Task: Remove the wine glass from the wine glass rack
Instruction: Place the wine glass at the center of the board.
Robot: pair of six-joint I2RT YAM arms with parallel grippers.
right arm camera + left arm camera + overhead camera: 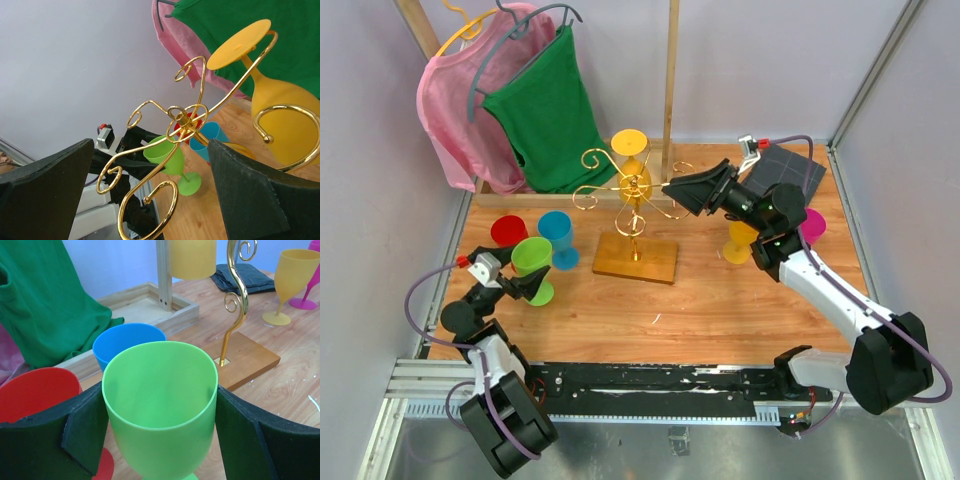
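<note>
Closest to me, my left gripper [160, 432] has its pads set against both sides of the green wine glass [165, 370], closed onto the bowl as far as I can tell, while the glass stands on the table [720, 300]. Just behind it stand a red glass [37, 392] and a blue glass [127, 342].

Mid-table is the wine glass rack [636, 258]. My right gripper [150, 150] hovers at its right side with the fingers spread wide and nothing between them but the gold scrolls beyond. On the rack's far side the yellow wine glass [280, 120] hangs upside down, its foot caught over a wire arm, bowl pointing down.

I judge this to be the approach: no contact with the hung glass yet. Next I need to bring the open fingers round its stem or bowl without knocking the scrolls, close gently, then slide the foot out along the wire towards its open end, not pull straight down.

Farthest back, a green shirt [550, 115] hangs on the wooden clothes frame [671, 80].
</note>
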